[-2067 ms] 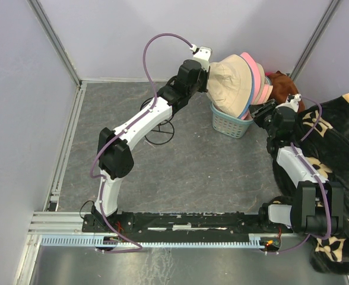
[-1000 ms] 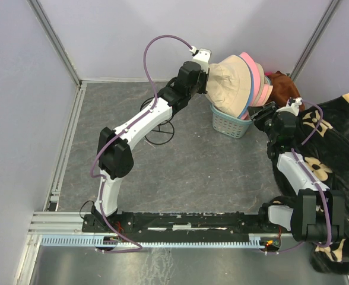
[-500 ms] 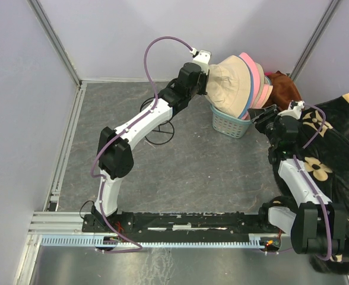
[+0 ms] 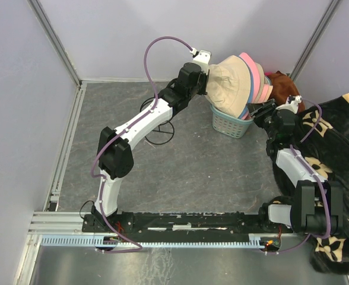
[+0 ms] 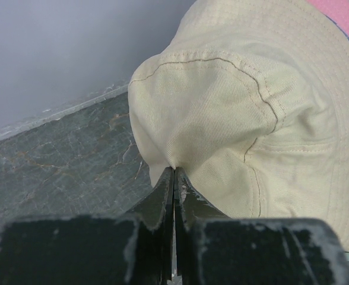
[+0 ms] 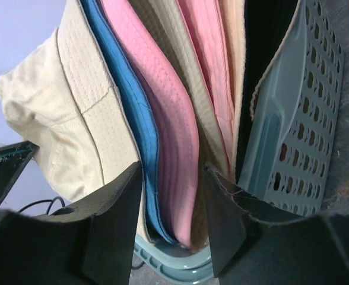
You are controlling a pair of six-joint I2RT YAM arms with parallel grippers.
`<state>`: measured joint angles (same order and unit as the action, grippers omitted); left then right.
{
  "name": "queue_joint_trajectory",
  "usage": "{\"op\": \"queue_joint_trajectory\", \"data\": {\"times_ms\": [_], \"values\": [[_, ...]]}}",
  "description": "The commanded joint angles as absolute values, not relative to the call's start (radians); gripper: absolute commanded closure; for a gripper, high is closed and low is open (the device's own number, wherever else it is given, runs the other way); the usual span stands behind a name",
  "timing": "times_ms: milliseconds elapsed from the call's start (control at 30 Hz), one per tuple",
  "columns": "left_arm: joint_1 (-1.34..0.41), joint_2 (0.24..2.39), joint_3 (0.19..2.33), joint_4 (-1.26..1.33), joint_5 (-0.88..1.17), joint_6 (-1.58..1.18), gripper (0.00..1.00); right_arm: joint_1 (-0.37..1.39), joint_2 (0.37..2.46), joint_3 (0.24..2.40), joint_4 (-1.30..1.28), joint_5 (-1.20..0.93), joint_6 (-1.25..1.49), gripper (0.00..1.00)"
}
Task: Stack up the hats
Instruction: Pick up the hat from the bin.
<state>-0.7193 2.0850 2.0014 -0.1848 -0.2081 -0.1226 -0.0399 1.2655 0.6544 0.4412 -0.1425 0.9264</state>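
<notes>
Your hats (image 4: 241, 83) stand on edge as one nested stack in the teal basket (image 4: 228, 126), crowns facing left in the top view and brims rising well above its rim. The outermost is a beige bucket hat (image 5: 240, 119) — soft and stitched, its crown puckered where the left gripper (image 5: 173, 173) pinches a fold. Behind it you see a blue layer (image 6: 130, 113), a pink hat (image 6: 174, 124), a second beige hat (image 6: 162, 41) and a second pink hat (image 6: 207, 65) — packed brim against brim.

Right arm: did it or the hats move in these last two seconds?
The right arm swung outward and came back; the right gripper, open, stayed astride the hat brims. The left gripper kept pinching the beige hat; hats and teal basket did not move.
</notes>
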Motion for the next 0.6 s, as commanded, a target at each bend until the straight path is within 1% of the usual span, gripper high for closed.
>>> {"op": "queue_joint_trajectory", "data": {"times_ms": [0, 167, 333, 567], "values": [[-0.718, 2.034, 1.997, -0.141, -0.206, -0.116, 0.97, -0.042, 1.304, 0.691, 0.477, -0.161, 0.939, 0.47], [-0.718, 2.036, 1.997, -0.138, -0.197, -0.121, 0.97, -0.042, 1.340, 0.695, 0.505, -0.173, 0.960, 0.49], [-0.718, 2.038, 1.996, -0.139, -0.196, -0.124, 0.97, -0.042, 1.366, 0.684, 0.547, -0.183, 0.988, 0.53], [-0.718, 2.041, 1.995, -0.138, -0.196, -0.125, 0.97, -0.044, 1.357, 0.663, 0.561, -0.173, 0.992, 0.63]]}}
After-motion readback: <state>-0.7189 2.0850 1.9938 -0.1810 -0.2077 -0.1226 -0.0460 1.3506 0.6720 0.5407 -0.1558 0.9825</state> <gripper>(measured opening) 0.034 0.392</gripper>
